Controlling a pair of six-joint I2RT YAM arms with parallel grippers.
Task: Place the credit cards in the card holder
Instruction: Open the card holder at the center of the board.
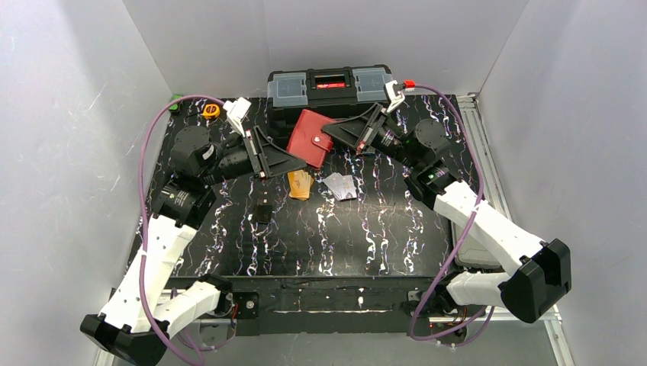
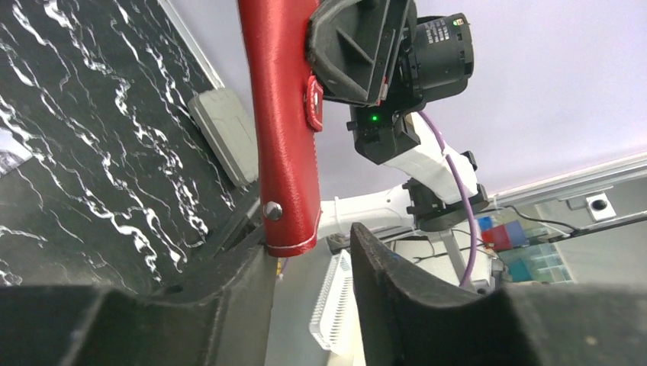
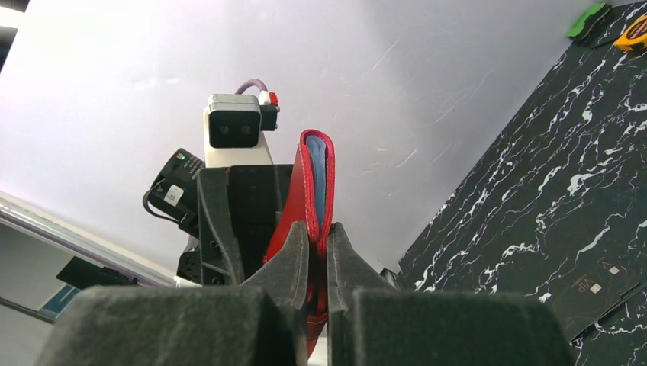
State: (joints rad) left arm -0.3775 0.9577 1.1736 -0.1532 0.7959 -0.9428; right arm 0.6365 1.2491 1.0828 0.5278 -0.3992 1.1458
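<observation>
I count one card holder (image 1: 307,136), red and folded, and two small piles of credit cards: an orange pile (image 1: 300,185) and a whitish-grey pile (image 1: 341,186). They lie side by side on the table (image 1: 343,236) just below the holder in the overhead view (I cannot count the cards in either pile). There is also one black toolbox (image 1: 329,85) at the top centre and one yellow tape measure (image 1: 211,110) at the upper left.

The holder sits between my two grippers in the upper middle of the frame. The right gripper (image 3: 319,236) is pinched tight on its edge and holds it upright. The left gripper (image 2: 313,248) has its jaws parted, with the holder's lower corner touching one finger and nothing clamped. Both arms reach in from the bottom corners, elbows out, with the wrists turned inward to face each other.
</observation>
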